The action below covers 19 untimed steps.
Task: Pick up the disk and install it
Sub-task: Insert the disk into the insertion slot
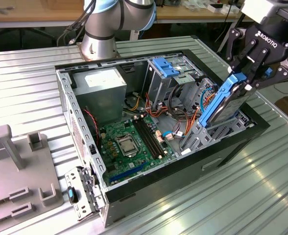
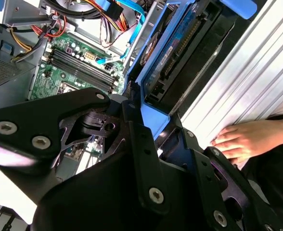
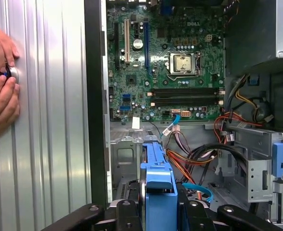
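The open computer case [image 1: 70, 112] is laid on its side on a ribbed metal table [image 1: 232, 196]. Within it are seen a green motherboard [image 1: 129, 142], a grey power supply [image 1: 102, 85], a light-blue ribbed bracket [image 1: 166, 67] and bundles of orange and red wires [image 1: 180, 120]. The disk [image 1: 222, 103] is held tilted at the case's corner on the exterior view's right – its lower end is lowered into the grey drive bay [image 1: 203, 134], its upper end raised above the case rim. That upper end is pinched between the fingers of the gripper [image 1: 250, 78], the blue carrier frame being clamped – as is also seen in both wrist views. A person's hand [image 2: 247, 137] is rested on the table beside the case.
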### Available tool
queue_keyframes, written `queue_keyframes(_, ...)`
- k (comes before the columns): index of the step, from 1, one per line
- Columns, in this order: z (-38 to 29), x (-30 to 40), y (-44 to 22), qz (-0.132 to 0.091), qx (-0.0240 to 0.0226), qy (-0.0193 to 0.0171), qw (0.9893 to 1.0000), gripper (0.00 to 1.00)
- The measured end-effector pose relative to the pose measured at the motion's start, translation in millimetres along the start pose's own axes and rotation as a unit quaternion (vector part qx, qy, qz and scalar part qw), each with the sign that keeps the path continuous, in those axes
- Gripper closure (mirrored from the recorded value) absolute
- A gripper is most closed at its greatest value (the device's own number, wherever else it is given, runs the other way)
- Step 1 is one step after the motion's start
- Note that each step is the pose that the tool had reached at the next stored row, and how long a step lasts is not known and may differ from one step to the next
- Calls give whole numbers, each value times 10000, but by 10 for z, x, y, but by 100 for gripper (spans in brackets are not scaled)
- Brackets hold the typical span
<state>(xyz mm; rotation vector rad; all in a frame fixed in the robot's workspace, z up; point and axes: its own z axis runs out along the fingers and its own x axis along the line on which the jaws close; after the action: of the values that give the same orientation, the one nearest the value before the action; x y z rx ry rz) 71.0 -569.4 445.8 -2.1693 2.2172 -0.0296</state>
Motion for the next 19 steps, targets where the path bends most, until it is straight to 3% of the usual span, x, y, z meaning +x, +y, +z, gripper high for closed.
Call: queue_keyframes(19, 165, 7, 7, 0, -7, 1, 10000, 63)
